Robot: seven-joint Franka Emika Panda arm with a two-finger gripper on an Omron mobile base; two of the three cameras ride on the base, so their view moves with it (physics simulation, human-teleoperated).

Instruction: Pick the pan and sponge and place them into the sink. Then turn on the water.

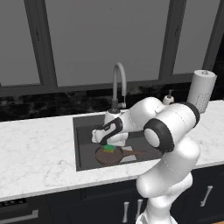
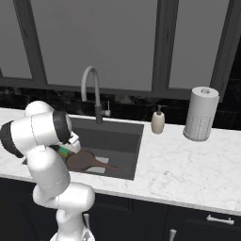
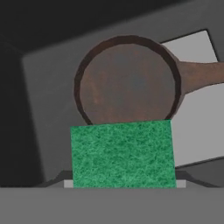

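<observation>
Sponge [image 1: 108, 148], left base view: green, seen just under the hand [image 1: 105, 141], directly above the pan [image 1: 109, 155]. Pan already lay on the floor of the sink [image 1: 81, 144], handle pointing right over the light grey patch. Arm reached down into the basin in front of the faucet [image 1: 118, 83]; no blue stream at the spout, so water was off. Whether the sponge touched the pan could not be told from here.

Right base view: arm hid most of the hand; a sliver of green sponge [image 2: 64, 150] showed beside the pan [image 2: 82, 160] inside the sink [image 2: 134, 155]. Soap dispenser [image 2: 157, 121] and paper towel roll [image 2: 201, 114] stood on the surface [image 2: 188, 164] to the right, well apart from the work.

Hand view: sponge [image 3: 122, 154] filled the foreground at the finger line, pan [image 3: 129, 81] centred beyond it. Fingers themselves hidden behind the sponge; judged the hand closed on it at a middling width.

Judgement for the step: release with the sponge low and over the basin; landing in the pan is fine, it counts as in the sink. Spread the fingers fully, lift straight up clear of the pan rim, then go for the faucet lever.

Writing: no brands, labels or legible text in any view
</observation>
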